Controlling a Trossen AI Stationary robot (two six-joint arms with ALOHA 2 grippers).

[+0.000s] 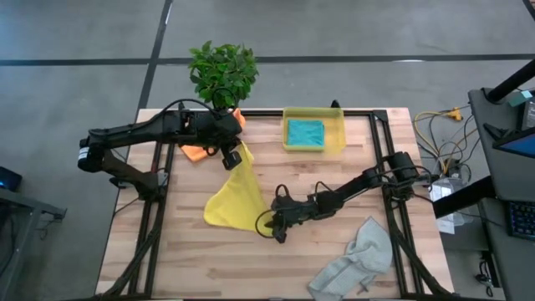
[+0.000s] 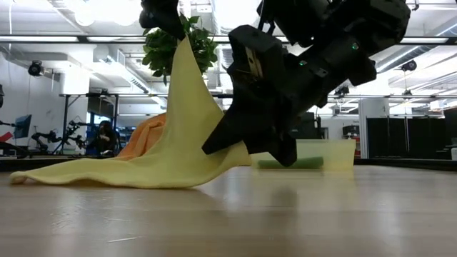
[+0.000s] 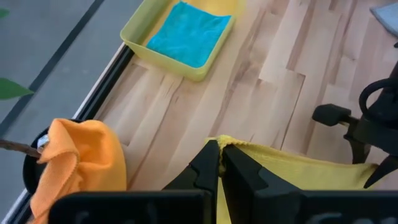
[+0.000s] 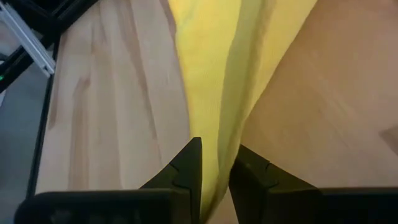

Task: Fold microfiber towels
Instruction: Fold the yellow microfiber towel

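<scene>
The yellow plastic bin (image 1: 338, 144) at the table's far edge serves as the reference point. One teal towel (image 1: 305, 132) lies folded flat inside it; this unit counts as complete.

The yellow towel (image 1: 234, 198) is in process. It lies in front of the bin and toward the left arm's side, part on the wooden table (image 1: 192, 259), part raised. The left gripper (image 1: 235, 158) is clamped on one upper corner and holds it above the table. The right gripper (image 1: 269, 224), in front of the bin and low at the table surface, is still part open around the opposite edge of the same towel. No fold line is formed yet.

The orange towel (image 1: 196, 151) sits bunched beside the bin, under the left arm, near the potted plant (image 1: 222, 73). The light grey towel (image 1: 355, 257) lies crumpled well in front of the bin, at the table's near edge. Both appear untouched.

Judgement: one of four towels done, one started, two pending.
</scene>
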